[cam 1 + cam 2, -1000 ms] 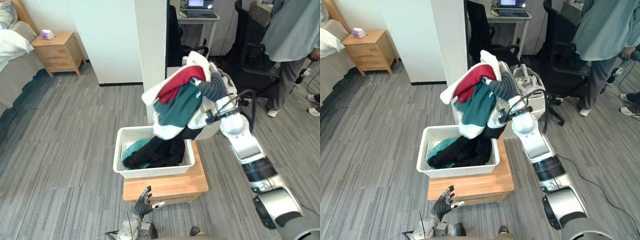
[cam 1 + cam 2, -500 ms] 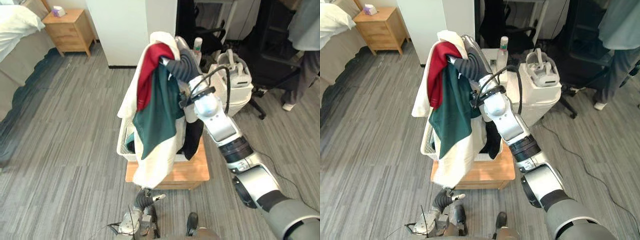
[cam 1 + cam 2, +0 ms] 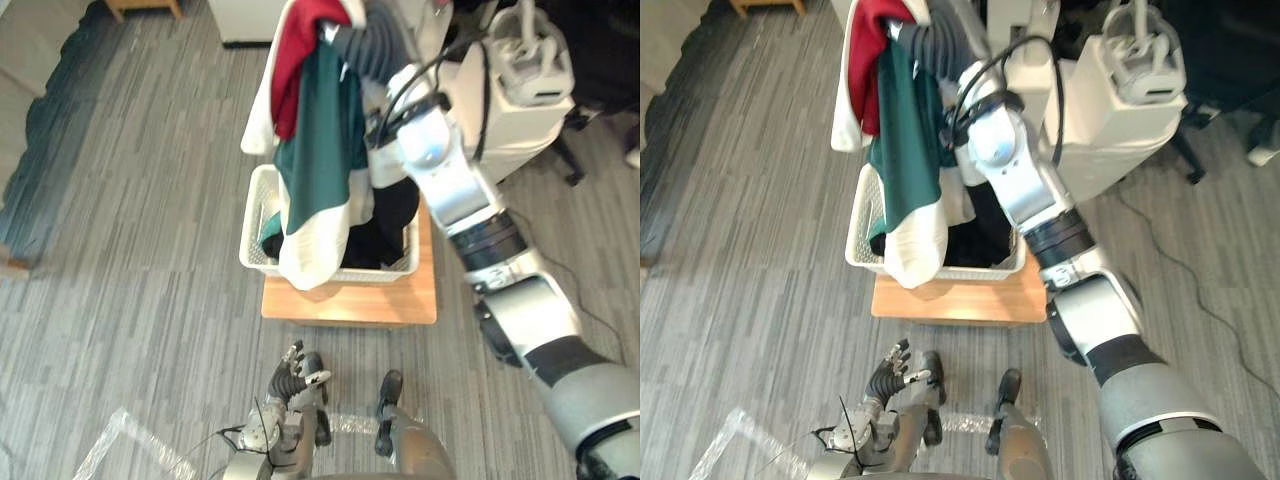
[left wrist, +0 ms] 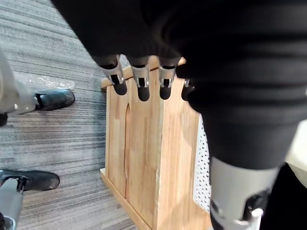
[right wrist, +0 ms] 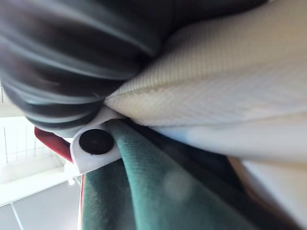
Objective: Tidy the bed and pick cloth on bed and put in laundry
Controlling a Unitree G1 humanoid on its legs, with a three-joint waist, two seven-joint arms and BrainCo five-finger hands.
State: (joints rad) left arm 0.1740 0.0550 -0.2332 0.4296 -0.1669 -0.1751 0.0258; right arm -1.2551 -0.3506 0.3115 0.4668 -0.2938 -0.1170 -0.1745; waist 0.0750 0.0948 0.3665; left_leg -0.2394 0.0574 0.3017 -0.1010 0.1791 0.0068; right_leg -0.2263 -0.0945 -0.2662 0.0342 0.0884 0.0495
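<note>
Hanging from your right hand (image 3: 367, 50), the clothes (image 3: 320, 150) drooped to the basket (image 3: 385, 272) below it; I couldn't tell its grip. Your left hand (image 3: 293, 375) hung spread, empty.

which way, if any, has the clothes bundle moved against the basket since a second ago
Yes. Against the white laundry basket, the clothes bundle shifted from over its far right corner toward its left side, now draping to its near rim.
</note>
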